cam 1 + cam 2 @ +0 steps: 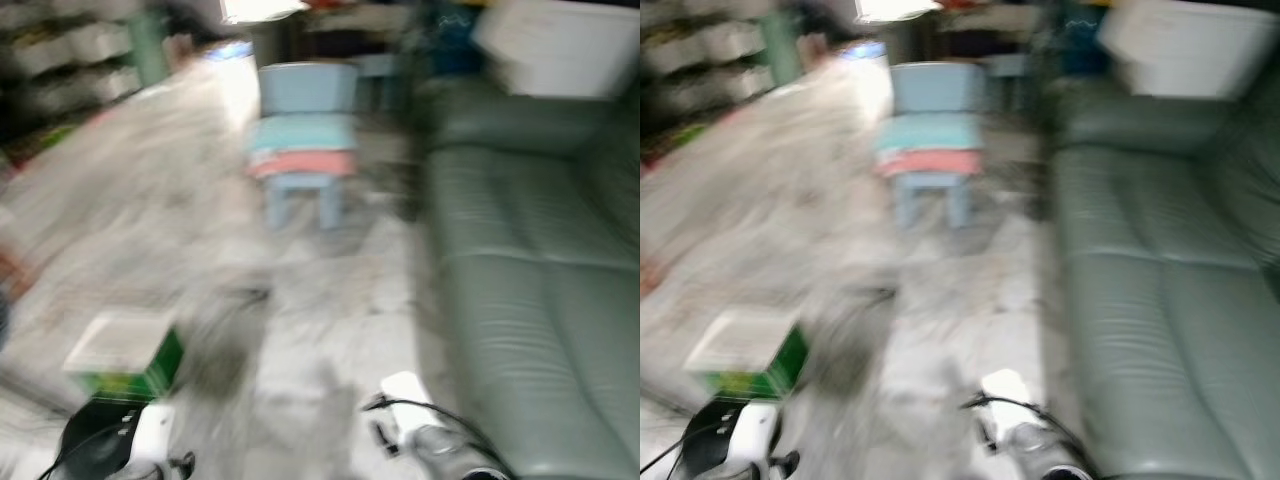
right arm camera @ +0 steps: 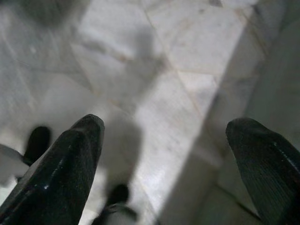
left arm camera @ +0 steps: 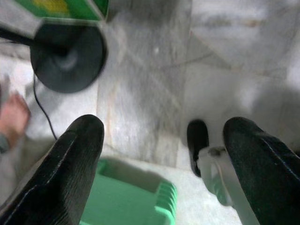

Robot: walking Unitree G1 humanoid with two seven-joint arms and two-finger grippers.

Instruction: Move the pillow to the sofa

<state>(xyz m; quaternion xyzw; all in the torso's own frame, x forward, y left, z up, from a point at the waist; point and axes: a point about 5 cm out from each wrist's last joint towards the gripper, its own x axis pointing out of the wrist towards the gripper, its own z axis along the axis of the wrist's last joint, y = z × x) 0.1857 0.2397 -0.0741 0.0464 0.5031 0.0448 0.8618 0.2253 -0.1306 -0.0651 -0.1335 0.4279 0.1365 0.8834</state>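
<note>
White box (image 1: 560,45) on sofa (image 1: 535,300) far end, well beyond hands.

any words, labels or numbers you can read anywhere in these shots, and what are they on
None can be read.
Green box on the floor: yellow marks on its side, too blurred to read.
Shelves at the far left: packed items, motion-blurred, no text legible.
Blue chair, green sofa, and white box on the sofa back: no lettering visible.
</note>
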